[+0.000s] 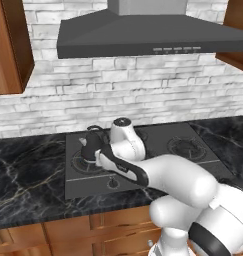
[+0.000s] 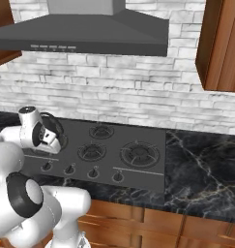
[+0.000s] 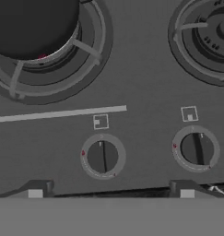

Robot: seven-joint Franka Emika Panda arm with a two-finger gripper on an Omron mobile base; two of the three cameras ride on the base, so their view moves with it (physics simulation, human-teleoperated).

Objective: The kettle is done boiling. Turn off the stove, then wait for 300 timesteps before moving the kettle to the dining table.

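Observation:
The dark kettle (image 1: 91, 143) stands on the front left burner of the stove (image 1: 83, 184), and its base (image 3: 32, 25) fills the top left of the hand view. My gripper (image 3: 111, 190) hangs open just above the stove's front edge, holding nothing, with its fingertips (image 3: 37, 190) spread wide. A black knob (image 3: 103, 156) lies between the tips and slightly ahead of them, its line pointing straight up in that view. A second knob (image 3: 196, 149) sits to its right. In the right base view my hand hovers over the leftmost knob (image 2: 46, 167), in front of the kettle's wire handle (image 2: 52, 117).
A grey range hood (image 1: 143, 35) hangs above the stove against white brick. Black marble counter (image 2: 201, 169) runs on both sides. Wooden wall cabinets (image 2: 220, 43) flank the hood. Other burners (image 2: 139, 154) stand bare to the right.

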